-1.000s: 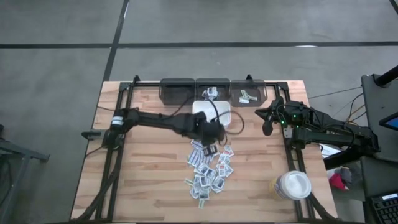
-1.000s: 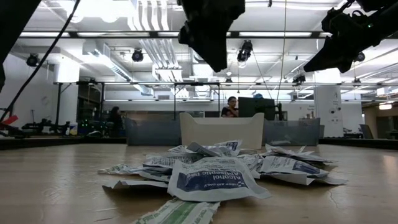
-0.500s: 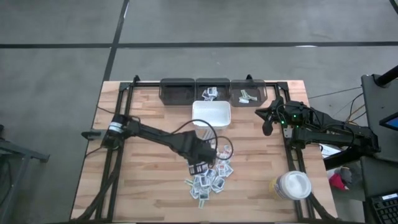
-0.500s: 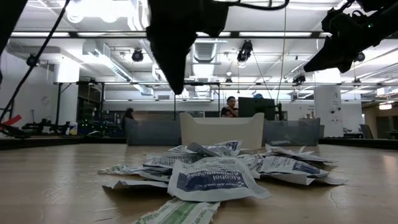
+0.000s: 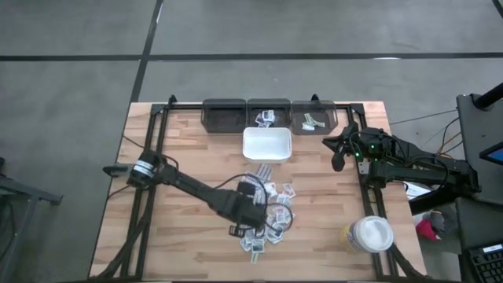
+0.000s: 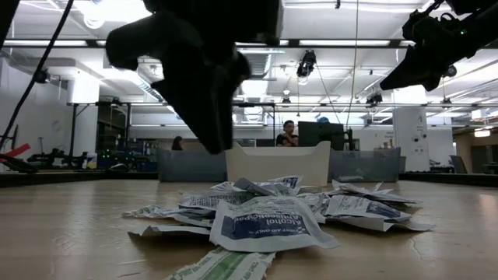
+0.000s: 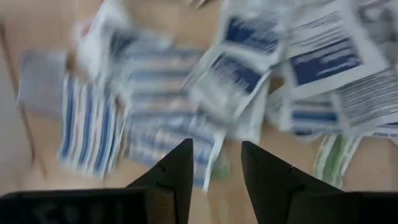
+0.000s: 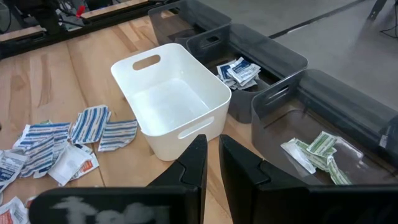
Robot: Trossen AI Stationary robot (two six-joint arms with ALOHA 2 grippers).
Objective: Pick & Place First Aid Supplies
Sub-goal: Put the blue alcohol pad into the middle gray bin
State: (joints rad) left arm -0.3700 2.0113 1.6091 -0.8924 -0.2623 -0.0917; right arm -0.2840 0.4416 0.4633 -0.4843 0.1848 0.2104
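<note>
The first aid supplies (image 5: pixel 271 214) lie in a loose heap of small flat packets on the wooden table, near its middle; the low view shows the heap (image 6: pixel 272 218) from the side. My left gripper (image 5: pixel 245 223) hangs open just above the heap's near-left part and points steeply down. In the left wrist view its fingers (image 7: pixel 214 158) stand over blue-striped packets (image 7: pixel 93 124) with nothing between them. My right gripper (image 5: pixel 337 161) waits shut at the table's far right, above the table.
A white square tray (image 5: pixel 267 144) stands beyond the heap. Behind it is a row of grey bins (image 5: pixel 269 115); two of them hold packets (image 8: pixel 239 70) and greenish strips (image 8: pixel 323 149). A round white-lidded jar (image 5: pixel 369 234) stands at the near right.
My left gripper has moved from beside the white tray toward the table's near edge and down, and now hangs low over the heap. Its wrist has rolled on the way. It has stayed open. The packets have not moved.
</note>
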